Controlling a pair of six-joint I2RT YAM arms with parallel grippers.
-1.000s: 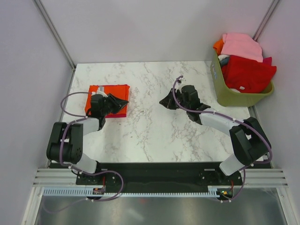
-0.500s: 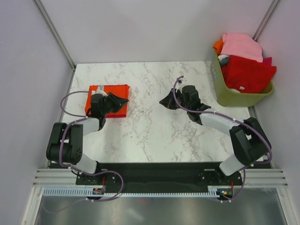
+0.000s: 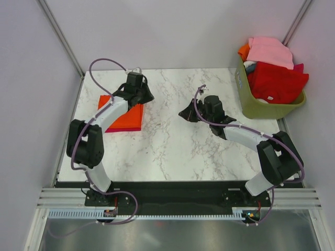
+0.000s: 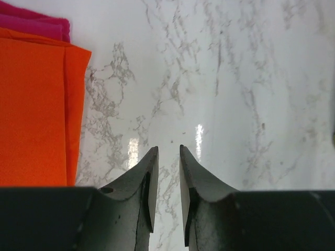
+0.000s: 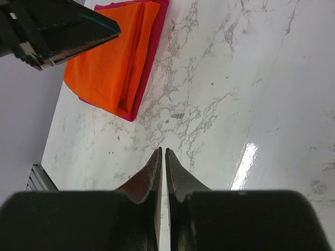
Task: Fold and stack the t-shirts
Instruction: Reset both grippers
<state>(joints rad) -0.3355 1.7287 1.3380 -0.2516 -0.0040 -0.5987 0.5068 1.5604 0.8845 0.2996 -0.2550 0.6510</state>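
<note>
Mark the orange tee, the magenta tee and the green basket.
orange tee (image 4: 31, 104): left wrist view, middle of top layer.
magenta tee (image 4: 36, 25): left wrist view, strip showing past the orange.
green basket (image 3: 261, 110): top external view, near wall.

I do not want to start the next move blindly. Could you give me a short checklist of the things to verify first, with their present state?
1. The orange t-shirt lies folded on the magenta t-shirt: ok.
2. Their edges are flush: not ok, a magenta strip shows beyond the orange.
3. The left gripper is empty: ok, jaws slightly apart over bare table beside the shirts.
4. The right gripper is empty: ok, jaws shut, nothing held.
5. More clothes to fetch: ok, the basket holds a pink cloth and a red cloth.
</note>
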